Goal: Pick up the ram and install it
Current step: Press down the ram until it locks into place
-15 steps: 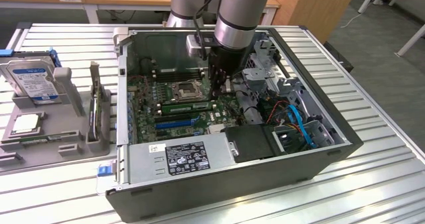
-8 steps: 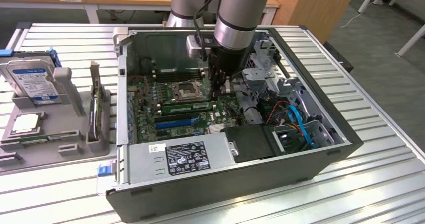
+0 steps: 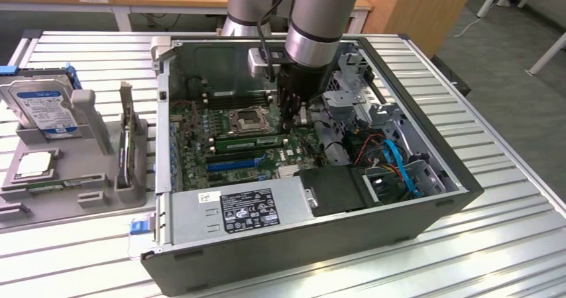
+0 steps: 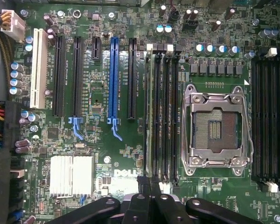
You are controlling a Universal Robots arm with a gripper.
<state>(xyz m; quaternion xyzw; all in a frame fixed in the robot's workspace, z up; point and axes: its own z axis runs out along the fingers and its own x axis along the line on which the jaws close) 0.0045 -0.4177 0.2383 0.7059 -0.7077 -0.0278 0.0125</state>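
The ram [image 3: 250, 140], a long green stick, stands on edge in a memory slot of the motherboard [image 3: 221, 122], just on the near side of the empty processor socket [image 3: 245, 119]. In the wrist view it appears edge-on as a pale strip [image 4: 152, 112] in the bank of slots [image 4: 168, 112] beside that socket [image 4: 215, 126]. The gripper [image 4: 150, 184] is drawn fully together, its fingertips meeting over one end of the stick; in the exterior view it reaches down into the open computer case [image 3: 425, 205] at the stick's right end [image 3: 299, 120]. Whether the fingertips bear on the board's top edge or stand just above it cannot be told.

Step in hand, as a judgement: insertion, with the ram already in the slot and the pincer placed to press it home. Whether the white latches at the slot ends [image 4: 149, 47] have locked cannot be seen. A further move would call for straight downward pressure along the slot line, without tilting the stick.

Outside the case, on the exterior view's left, a grey parts tray [image 3: 53, 205] holds a hard drive [image 3: 44, 106] and a square silver processor [image 3: 34, 164].
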